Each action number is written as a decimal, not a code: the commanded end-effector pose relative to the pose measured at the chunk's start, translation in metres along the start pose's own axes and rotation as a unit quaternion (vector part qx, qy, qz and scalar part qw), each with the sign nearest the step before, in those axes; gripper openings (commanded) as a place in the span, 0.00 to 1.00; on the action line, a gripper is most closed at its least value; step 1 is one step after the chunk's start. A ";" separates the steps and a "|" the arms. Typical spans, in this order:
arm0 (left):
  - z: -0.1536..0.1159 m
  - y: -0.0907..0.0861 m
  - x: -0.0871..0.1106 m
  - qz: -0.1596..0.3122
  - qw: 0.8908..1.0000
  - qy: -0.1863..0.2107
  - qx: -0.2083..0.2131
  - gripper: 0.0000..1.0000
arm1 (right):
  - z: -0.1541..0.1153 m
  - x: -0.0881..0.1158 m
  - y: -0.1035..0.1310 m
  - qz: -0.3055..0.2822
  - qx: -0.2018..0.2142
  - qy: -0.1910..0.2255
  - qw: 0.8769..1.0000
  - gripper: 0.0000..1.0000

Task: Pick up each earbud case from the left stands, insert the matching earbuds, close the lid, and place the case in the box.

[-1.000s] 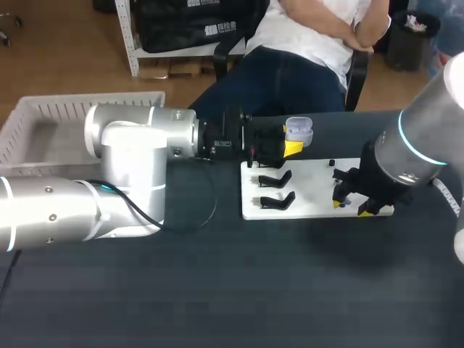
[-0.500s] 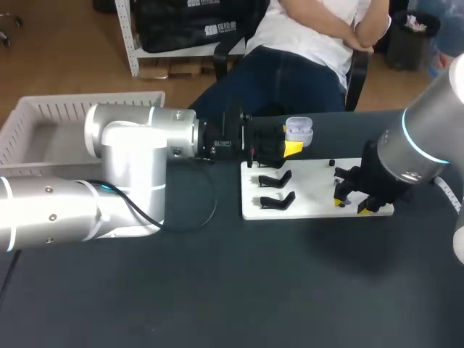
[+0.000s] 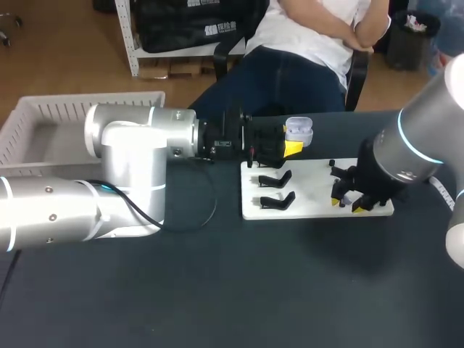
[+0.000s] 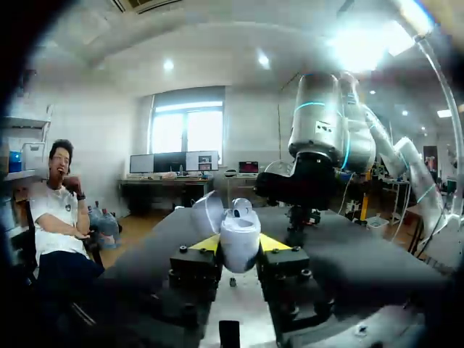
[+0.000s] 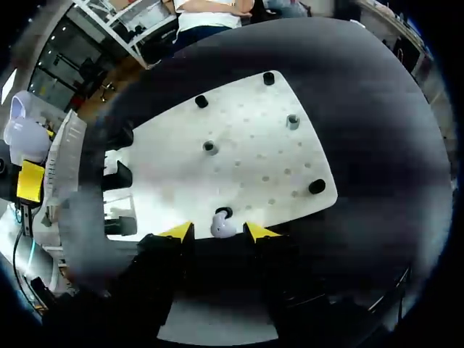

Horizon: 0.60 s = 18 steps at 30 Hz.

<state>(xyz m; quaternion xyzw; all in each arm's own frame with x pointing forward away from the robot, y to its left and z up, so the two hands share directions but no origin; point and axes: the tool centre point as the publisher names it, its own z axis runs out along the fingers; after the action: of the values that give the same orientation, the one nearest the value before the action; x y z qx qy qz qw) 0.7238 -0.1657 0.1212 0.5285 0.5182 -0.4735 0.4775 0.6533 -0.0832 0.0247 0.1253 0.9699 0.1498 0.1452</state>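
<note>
My left gripper [image 3: 288, 147] is held sideways above the back left corner of the white board [image 3: 312, 190], shut on a pale lavender earbud case [image 3: 299, 133]. In the left wrist view the case [image 4: 240, 236] stands between the yellow tips with its lid [image 4: 208, 212] open. My right gripper [image 3: 347, 204] points down at the board's front right part. In the right wrist view a lavender earbud [image 5: 223, 226] sits on the board [image 5: 246, 152] between the right gripper's [image 5: 219, 232] open fingers, with small gaps on both sides.
Three empty black stands [image 3: 275, 178] [image 3: 278, 201] sit on the board's left part. Small pegs [image 5: 209, 147] [image 5: 317, 186] dot the board. A white slatted box [image 3: 43, 119] stands at the table's back left, behind my left arm.
The right gripper has shifted slightly left over the board and its fingers have drawn closer around the earbud. The left arm and the case have not moved.
</note>
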 end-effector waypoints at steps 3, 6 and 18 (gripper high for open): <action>0.001 0.000 0.001 0.001 1.000 -0.002 -0.002 0.00 | 0.001 0.001 0.001 0.000 0.002 -0.003 1.000 0.41; 0.001 0.000 0.001 0.001 1.000 -0.002 -0.002 0.00 | 0.001 0.001 0.000 0.001 0.004 -0.003 1.000 0.40; 0.001 0.000 0.001 0.001 1.000 -0.002 -0.002 0.00 | 0.000 0.000 0.001 0.006 0.007 -0.007 1.000 0.27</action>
<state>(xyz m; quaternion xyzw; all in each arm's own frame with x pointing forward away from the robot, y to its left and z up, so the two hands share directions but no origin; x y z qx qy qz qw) 0.7238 -0.1657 0.1212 0.5285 0.5182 -0.4735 0.4775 0.6551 -0.0837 0.0263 0.1309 0.9700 0.1446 0.1452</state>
